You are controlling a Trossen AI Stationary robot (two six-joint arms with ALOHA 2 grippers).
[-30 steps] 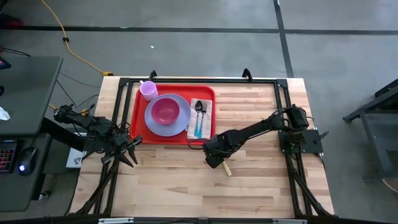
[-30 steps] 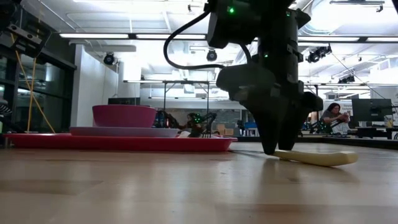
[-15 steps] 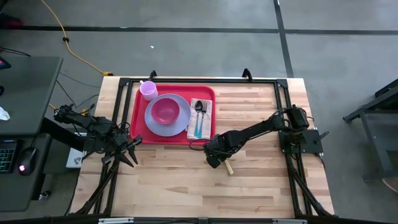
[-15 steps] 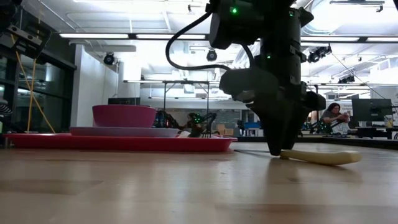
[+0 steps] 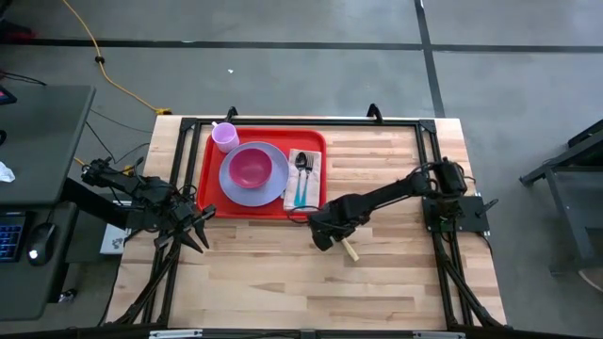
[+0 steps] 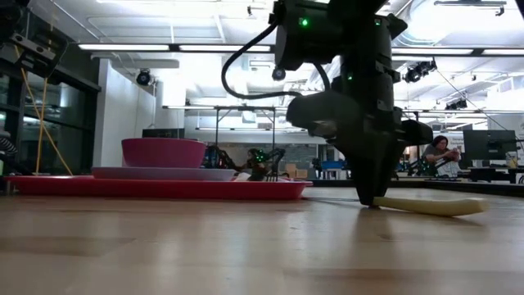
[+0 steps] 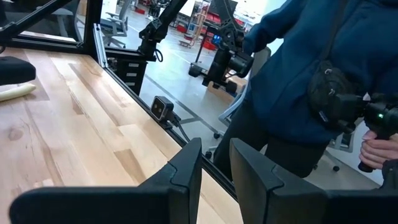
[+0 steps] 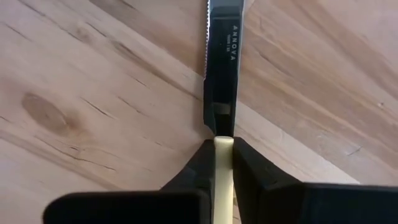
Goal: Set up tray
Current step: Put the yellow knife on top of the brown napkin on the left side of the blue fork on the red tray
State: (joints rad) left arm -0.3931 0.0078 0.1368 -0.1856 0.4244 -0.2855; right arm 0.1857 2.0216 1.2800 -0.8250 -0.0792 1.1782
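The right claw (image 8: 222,163) is down on the wooden tabletop (image 5: 283,273), its two dark fingers (image 8: 198,163) pinching the cream plastic handle of a table knife (image 8: 221,68). The knife's dark serrated steel blade lies flat on the wood, pointing away from the claw. From above, that claw (image 5: 323,235) sits near the middle of the tabletop, just off the near right corner of the large flat red plastic tray (image 5: 209,179), with the pale handle (image 5: 348,250) sticking out toward the near edge. At tabletop height the handle (image 6: 430,206) rests on the wood beside the claw (image 6: 370,197).

The tray lies toward the far left of the tabletop. It carries a round lavender plate (image 5: 266,186) with a pink bowl (image 5: 250,168) on it, a small lavender cup (image 5: 224,137) in the far left corner, and a white napkin (image 5: 293,193) along the right side holding a fork and spoon (image 5: 301,174).

The left claw (image 5: 195,229) hangs over the left edge of the tabletop, well apart from the tray's contents, its fingers (image 7: 186,171) spread slightly with a gap between them. Beyond the near edge stands a person in a blue jacket (image 7: 311,74).
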